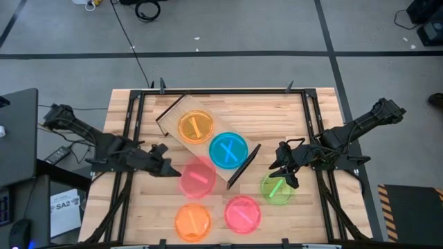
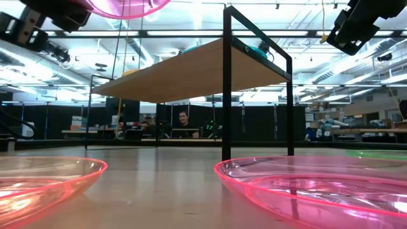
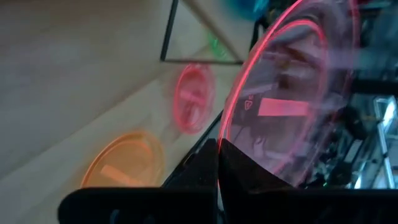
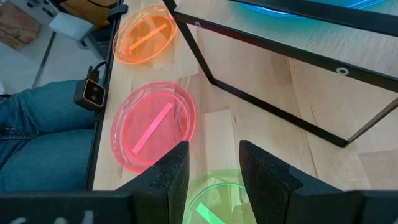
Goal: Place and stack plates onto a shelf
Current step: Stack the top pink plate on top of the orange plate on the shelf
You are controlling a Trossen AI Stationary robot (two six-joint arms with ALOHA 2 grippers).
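The shelf [image 1: 181, 109] stands askew at the table's middle, on thin dark open end frames. An orange plate [image 1: 196, 128] and a cyan plate [image 1: 228, 150] lie on its board. My left gripper [image 1: 169, 167] is shut on a pink plate [image 1: 199, 178], which it holds in the air just off the shelf's near side. On the table lie an orange plate [image 1: 192, 221], a pink plate [image 1: 242, 213] and a green plate [image 1: 277, 188]. My right gripper [image 4: 214, 165] hovers open above the green plate [image 4: 208, 202], touching nothing. My left gripper pinches the pink plate's rim [image 3: 229, 132] between its two shut fingers, on the edge nearest the table's left side. The fingers come from the table's left, slanting a little downward. The plate is lifted clear of the table and juts out beyond the fingertips toward the shelf [image 2: 121, 6].
A dark metal frame [image 1: 131, 117] runs around the slatted tabletop. In the right wrist view a person's leg in jeans [image 4: 37, 137] shows beside the table's near edge. In the low view a person [image 2: 184, 124] sits far behind the table.
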